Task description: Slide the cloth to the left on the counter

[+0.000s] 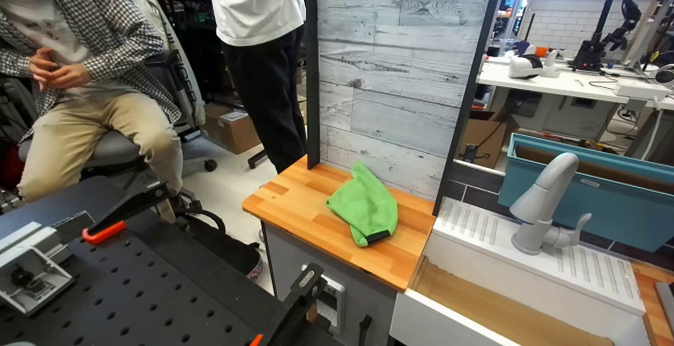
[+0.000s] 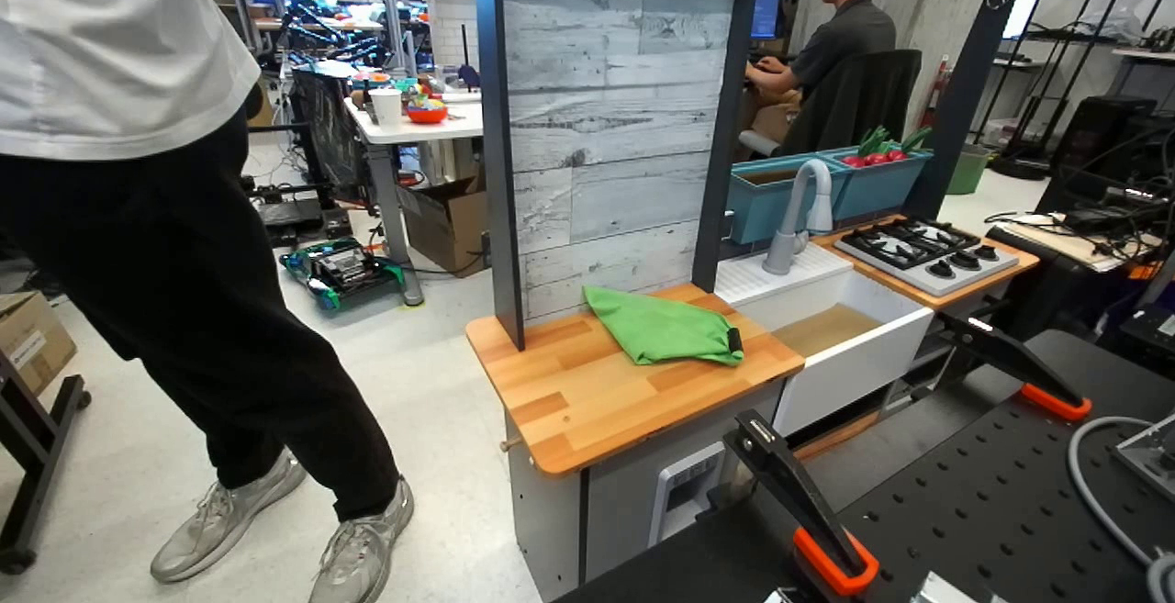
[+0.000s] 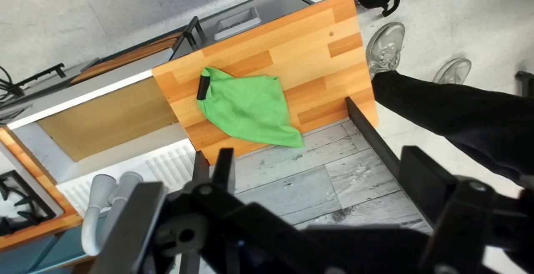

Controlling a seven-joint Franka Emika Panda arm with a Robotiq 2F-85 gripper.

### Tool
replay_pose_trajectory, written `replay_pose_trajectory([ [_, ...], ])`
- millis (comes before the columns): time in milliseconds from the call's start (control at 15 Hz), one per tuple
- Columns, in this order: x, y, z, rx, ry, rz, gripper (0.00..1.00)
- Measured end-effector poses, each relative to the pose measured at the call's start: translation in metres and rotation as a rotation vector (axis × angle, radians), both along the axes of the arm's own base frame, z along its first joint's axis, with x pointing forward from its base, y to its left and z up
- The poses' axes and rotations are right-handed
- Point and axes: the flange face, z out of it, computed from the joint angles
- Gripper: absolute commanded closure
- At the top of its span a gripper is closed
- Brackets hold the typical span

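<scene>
A green cloth lies crumpled on the wooden counter. It also shows in an exterior view and in the wrist view. It has a black strip at its sink-side end. Its pointed far corner reaches the foot of the grey wood-look back panel. In the wrist view my gripper is open, its two black fingers wide apart with nothing between them. It is above the counter and apart from the cloth. Dark pieces at the top of an exterior view may be its fingertips.
A white sink with a grey faucet adjoins the counter. A stove top and teal planters are beyond. Black clamps sit on the dark perforated table. A person stands near the counter's free end.
</scene>
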Motion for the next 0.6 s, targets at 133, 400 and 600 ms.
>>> replay_pose_trajectory([
  [133, 0.012, -0.017, -0.03, 0.011, 0.021, -0.032, 0.0],
  [400, 0.038, -0.043, -0.09, 0.022, 0.039, -0.077, 0.0],
  [600, 0.057, -0.053, -0.132, 0.023, 0.039, -0.099, 0.0],
])
